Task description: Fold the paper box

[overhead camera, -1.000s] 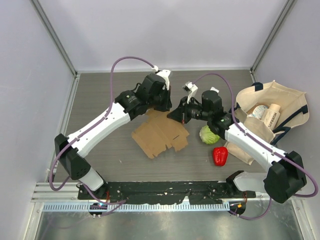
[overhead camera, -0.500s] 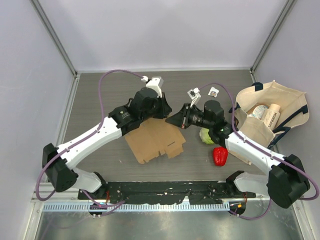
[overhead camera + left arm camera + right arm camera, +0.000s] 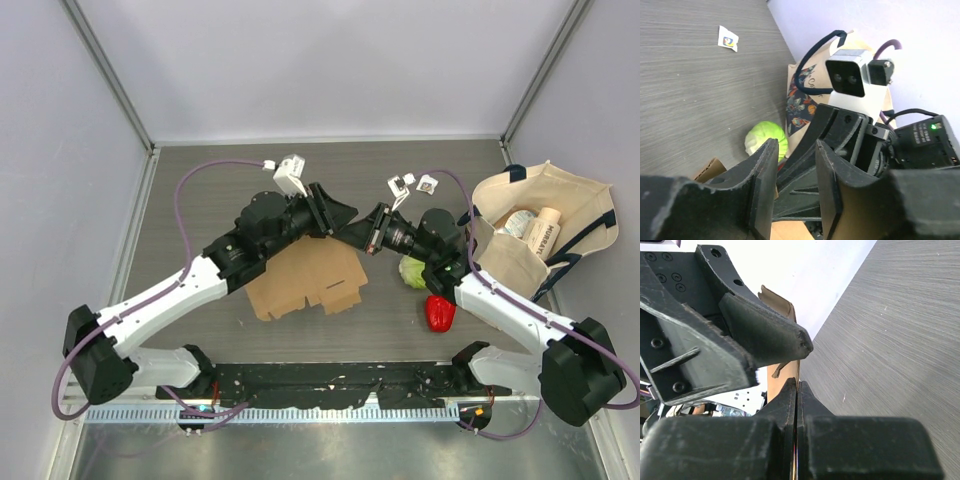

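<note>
The paper box is a flat brown cardboard sheet with flaps, held up above the table's middle by its far right edge. My right gripper is shut on that edge; the right wrist view shows the thin cardboard pinched between its closed fingers. My left gripper is open just above and beside the right one. In the left wrist view its jaws stand apart with the right gripper's black body seen through the gap. A cardboard corner shows below.
A green cabbage and a red pepper lie right of the box. A cream tote bag with items stands at the right. A small card lies on the far table.
Both grippers have risen a little. The left arm has drawn back, its gripper now pointing right toward the right gripper. The right gripper still holds the box edge.
</note>
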